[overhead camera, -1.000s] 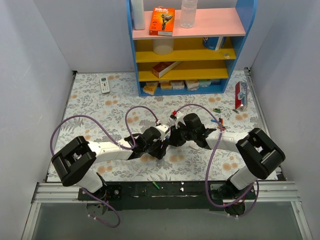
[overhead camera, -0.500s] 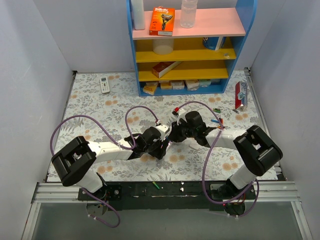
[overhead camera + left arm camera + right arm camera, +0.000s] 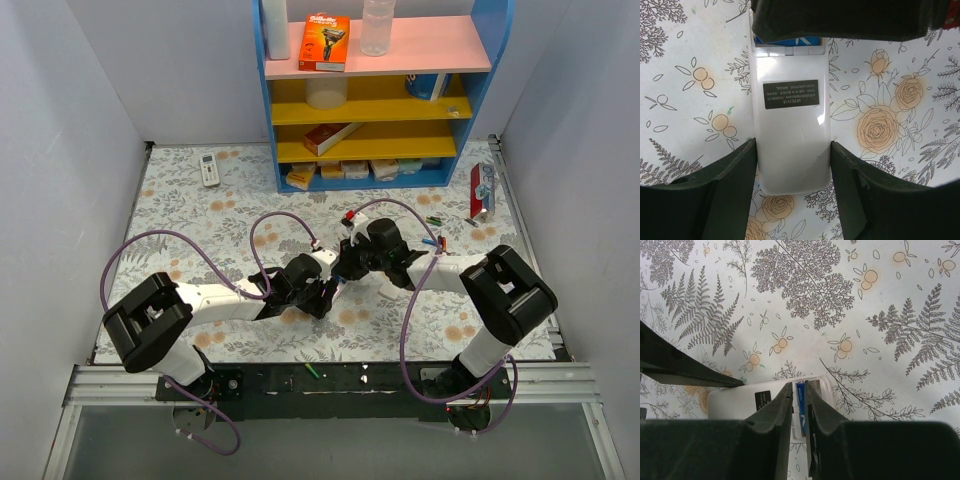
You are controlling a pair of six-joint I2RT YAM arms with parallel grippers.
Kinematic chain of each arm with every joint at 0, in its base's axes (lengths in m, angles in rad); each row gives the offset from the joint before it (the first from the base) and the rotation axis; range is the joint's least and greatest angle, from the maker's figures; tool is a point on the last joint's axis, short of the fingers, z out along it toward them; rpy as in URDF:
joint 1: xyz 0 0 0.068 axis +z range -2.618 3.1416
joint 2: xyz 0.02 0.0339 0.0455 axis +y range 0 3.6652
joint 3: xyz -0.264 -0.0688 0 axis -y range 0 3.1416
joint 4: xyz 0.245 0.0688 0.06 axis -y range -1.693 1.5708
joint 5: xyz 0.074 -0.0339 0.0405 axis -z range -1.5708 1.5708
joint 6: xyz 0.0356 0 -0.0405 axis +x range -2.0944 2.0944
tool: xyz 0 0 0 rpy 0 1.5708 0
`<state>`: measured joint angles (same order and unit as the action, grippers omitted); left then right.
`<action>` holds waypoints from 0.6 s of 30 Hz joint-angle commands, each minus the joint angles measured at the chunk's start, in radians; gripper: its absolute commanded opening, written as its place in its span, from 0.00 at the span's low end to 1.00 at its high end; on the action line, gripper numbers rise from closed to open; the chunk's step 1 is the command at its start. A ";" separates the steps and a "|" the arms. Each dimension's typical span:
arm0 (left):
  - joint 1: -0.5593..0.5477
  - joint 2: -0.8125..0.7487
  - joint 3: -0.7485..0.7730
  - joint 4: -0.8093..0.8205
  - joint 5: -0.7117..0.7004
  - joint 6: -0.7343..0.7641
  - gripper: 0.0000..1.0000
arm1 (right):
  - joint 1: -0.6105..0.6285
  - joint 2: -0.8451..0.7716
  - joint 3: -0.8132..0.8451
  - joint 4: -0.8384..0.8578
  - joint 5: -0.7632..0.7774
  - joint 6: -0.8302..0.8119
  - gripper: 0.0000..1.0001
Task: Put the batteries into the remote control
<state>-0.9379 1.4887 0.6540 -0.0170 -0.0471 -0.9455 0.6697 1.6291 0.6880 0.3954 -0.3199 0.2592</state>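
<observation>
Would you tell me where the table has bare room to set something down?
Bare: the left side, between the all-white remote and the left arm; the near strip between the arms' bases. Crowded: the centre, where the left gripper clamps the remote control and the right gripper holds a blue battery over it; and far right, with loose batteries and a red pack.

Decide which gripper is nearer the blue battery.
Right. The right gripper pinches the blue battery at the remote control recess; the left gripper clamps the remote's sides farther down its body.
</observation>
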 commanded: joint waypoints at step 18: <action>0.007 -0.034 -0.008 0.011 -0.003 0.011 0.35 | -0.001 0.089 0.028 0.004 -0.146 -0.032 0.07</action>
<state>-0.9379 1.4883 0.6529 -0.0147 -0.0460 -0.9459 0.6598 1.6855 0.7010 0.4313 -0.3748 0.2520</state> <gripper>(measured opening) 0.548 0.073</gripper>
